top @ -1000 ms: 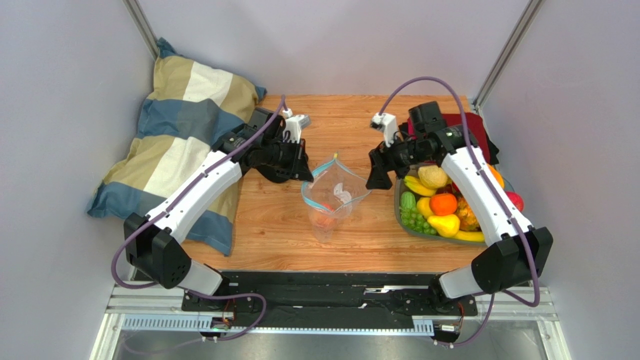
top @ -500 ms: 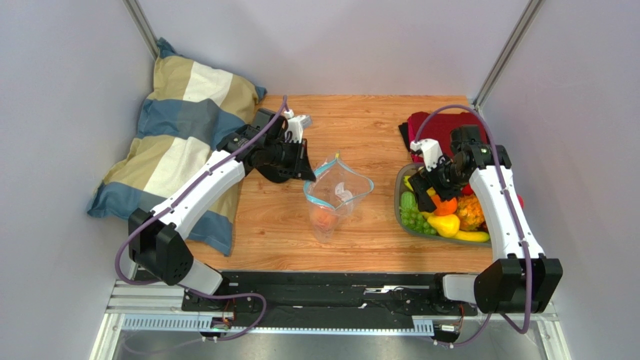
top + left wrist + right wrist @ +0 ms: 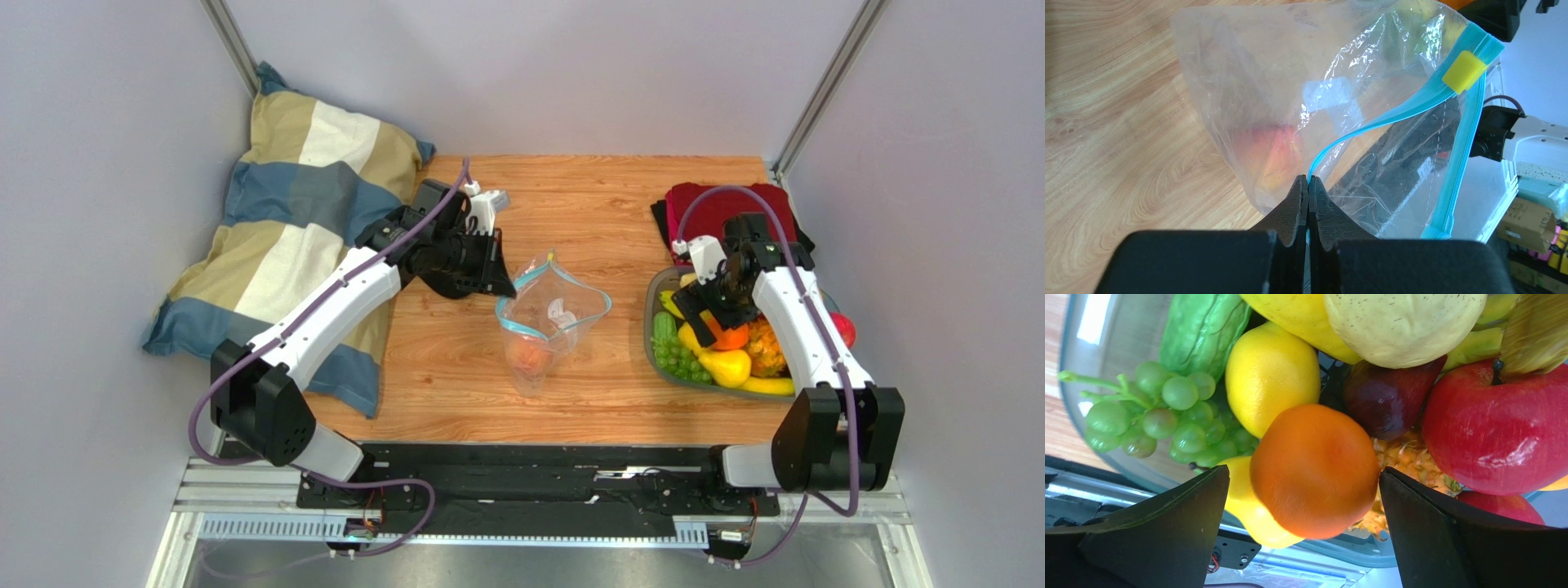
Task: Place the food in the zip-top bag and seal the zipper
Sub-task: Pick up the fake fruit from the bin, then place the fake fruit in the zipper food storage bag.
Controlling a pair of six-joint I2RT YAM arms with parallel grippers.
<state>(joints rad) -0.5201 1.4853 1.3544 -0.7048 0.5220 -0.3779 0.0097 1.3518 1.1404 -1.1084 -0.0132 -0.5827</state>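
Orange (image 3: 1315, 471) is sitting in the tray (image 3: 650, 321) right of the bag (image 3: 1290, 73). It's looking firm, round and maybe slippery, so grip across its middle. Right claw (image 3: 1300, 478) is hanging wide open, flanking it. Left claw (image 3: 1308, 190) is pinching the bag's flimsy zipper strip (image 3: 1364, 125).

Left arm (image 3: 331, 306), right arm (image 3: 803, 337) same deal: white shells, chunky black joints, purple cable (image 3: 191, 423) looping off each. Right gripper (image 3: 1303, 471) fingers (image 3: 1155, 533) matte black wedges.

Pale grey walls (image 3: 552, 74) around a wooden table (image 3: 589, 196), striped pillow (image 3: 294, 233) left
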